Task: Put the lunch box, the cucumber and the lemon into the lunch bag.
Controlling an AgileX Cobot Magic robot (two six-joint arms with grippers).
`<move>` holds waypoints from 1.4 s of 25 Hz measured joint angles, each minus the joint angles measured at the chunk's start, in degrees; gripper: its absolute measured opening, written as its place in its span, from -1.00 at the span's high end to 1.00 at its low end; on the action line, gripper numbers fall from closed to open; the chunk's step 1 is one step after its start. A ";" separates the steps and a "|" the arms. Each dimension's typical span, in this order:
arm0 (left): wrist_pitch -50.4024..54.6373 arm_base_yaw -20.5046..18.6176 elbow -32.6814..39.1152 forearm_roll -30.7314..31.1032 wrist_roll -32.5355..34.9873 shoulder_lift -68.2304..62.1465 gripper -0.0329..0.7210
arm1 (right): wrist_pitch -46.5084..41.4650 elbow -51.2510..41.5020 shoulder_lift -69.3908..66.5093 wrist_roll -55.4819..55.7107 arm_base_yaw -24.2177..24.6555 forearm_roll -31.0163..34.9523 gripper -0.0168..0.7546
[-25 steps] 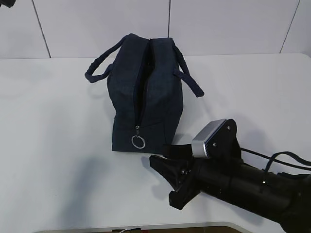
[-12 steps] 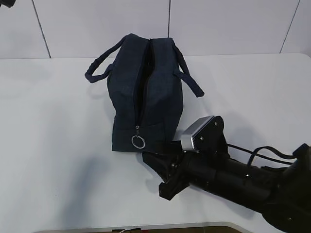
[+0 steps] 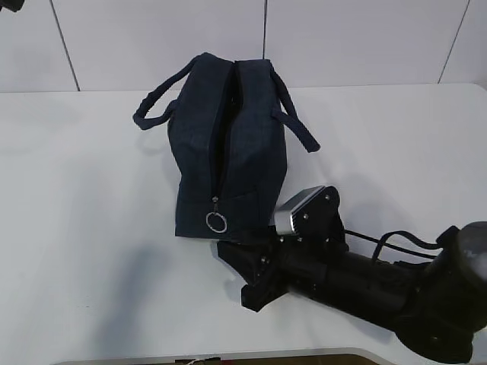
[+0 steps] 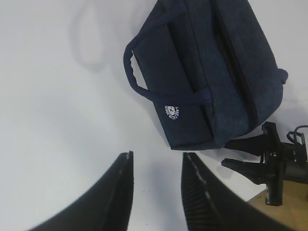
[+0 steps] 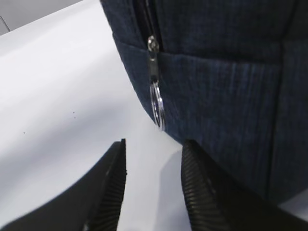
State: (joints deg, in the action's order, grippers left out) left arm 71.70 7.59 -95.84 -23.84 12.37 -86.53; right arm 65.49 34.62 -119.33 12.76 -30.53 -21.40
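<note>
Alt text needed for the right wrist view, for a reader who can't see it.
The open right pincer sits just below the metal ring pull hanging from the zipper of the navy bag, holding nothing. The bag fills the upper right; the white table fills the left.

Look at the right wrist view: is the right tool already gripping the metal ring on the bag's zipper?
No. The right tool stands open below the ring pull, which hangs free against the lunch bag.

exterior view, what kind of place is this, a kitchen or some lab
Probably a lab or test bench, not a kitchen: a bare white table against plain white wall panels, with only a navy lunch bag and a black robot arm's claw on it.
</note>
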 joint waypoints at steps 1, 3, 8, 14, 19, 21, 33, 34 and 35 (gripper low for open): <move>0.00 0.00 0.00 0.00 0.00 0.00 0.27 | 0.00 0.33 -0.12 0.10 0.00 -0.03 0.13; 0.00 0.00 0.00 0.00 0.00 0.00 0.27 | 0.10 0.84 -0.20 0.21 0.00 -0.03 0.13; 0.00 0.00 0.00 -0.20 0.00 0.00 0.27 | 0.10 2.70 -0.99 0.21 0.00 -0.15 0.13; 0.00 0.00 0.00 -0.20 0.00 0.00 0.27 | 0.10 3.24 -0.99 0.91 0.00 -0.79 0.13; 0.00 0.00 0.00 -0.20 0.00 0.00 0.27 | 0.10 4.43 -0.99 1.32 0.00 -3.36 0.13; 0.00 0.00 0.00 -0.20 0.00 0.00 0.27 | 0.10 5.44 -0.99 1.55 0.00 -3.71 0.13; 0.00 0.00 0.00 -0.32 0.00 0.00 0.27 | -2.25 9.25 -1.11 4.13 0.00 -5.69 0.13; 0.00 0.00 0.00 -0.32 0.00 0.00 0.27 | -2.51 9.30 -1.11 4.36 0.00 -5.78 0.13; 0.00 0.00 0.00 -0.32 0.00 0.00 0.27 | -2.99 9.30 -1.11 4.49 0.00 -5.78 0.13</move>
State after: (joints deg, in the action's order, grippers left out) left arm 71.70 7.59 -95.84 -24.15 12.37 -86.53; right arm 62.51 43.92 -120.44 17.25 -30.53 -27.18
